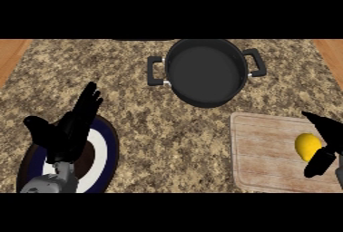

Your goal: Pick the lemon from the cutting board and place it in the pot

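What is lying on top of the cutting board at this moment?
A lemon lies on the cutting board, near its right side. The right hand reaches over that edge, with fingers around the lemon, covering its right part and some of the board.

A round black metal pot stands at the back of the speckled granite counter; the yellow lemon lies on the pale wooden cutting board front right, and a round dark-rimmed plate lies front left.

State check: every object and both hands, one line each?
Yellow lemon: on the board, right hand around it, not lifted.
Wooden cutting board: flat on counter.
Black two-handled pot: empty, uncovered.
Round dark blue and white plate: under left hand.
Left hand: open, resting.
Right hand: closing on lemon.
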Available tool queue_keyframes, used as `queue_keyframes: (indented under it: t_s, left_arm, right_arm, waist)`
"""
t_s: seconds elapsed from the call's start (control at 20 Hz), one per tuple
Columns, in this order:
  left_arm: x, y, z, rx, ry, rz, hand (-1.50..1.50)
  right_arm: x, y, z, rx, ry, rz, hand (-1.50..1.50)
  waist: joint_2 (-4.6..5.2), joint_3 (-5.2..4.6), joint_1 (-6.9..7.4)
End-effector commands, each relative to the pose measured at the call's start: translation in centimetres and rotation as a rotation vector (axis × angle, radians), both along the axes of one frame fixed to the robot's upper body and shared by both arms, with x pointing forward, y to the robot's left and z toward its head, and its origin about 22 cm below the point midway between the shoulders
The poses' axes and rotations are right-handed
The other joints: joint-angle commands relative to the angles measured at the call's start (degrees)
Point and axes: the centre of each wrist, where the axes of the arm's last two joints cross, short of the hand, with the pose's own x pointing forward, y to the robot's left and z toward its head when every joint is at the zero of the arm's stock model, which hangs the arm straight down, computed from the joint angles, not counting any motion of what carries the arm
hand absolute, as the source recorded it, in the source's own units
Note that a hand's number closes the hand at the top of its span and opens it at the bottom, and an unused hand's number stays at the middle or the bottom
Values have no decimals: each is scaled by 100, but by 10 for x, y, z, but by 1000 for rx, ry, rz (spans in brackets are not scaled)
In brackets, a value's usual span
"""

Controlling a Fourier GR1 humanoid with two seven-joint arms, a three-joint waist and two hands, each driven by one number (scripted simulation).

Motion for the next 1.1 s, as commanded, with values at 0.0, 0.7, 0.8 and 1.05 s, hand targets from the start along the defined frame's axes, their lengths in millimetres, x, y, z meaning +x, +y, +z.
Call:
queue_keyframes:
  t_s: [0.0,0.7,0.8,1.05]
  left_arm:
    - [-15,1,2,0,-11,10,0]
    - [19,-5,21,21,-3,-9,0]
    - [11,-13,12,-18,15,-15,0]
    - [12,25,7,-2,4,-6,0]
  right_arm:
    - [2,-6,-3,26,0,10,-150]
    - [6,77,-14,112,-212,62,150]
    - [16,112,-5,127,-237,20,150]
    - [17,137,4,80,-290,-15,150]
  waist:
    - [-3,-1,3]
    - [-5,-2,-7]
    - [-7,-3,27]
    - [-2,-3,-5]
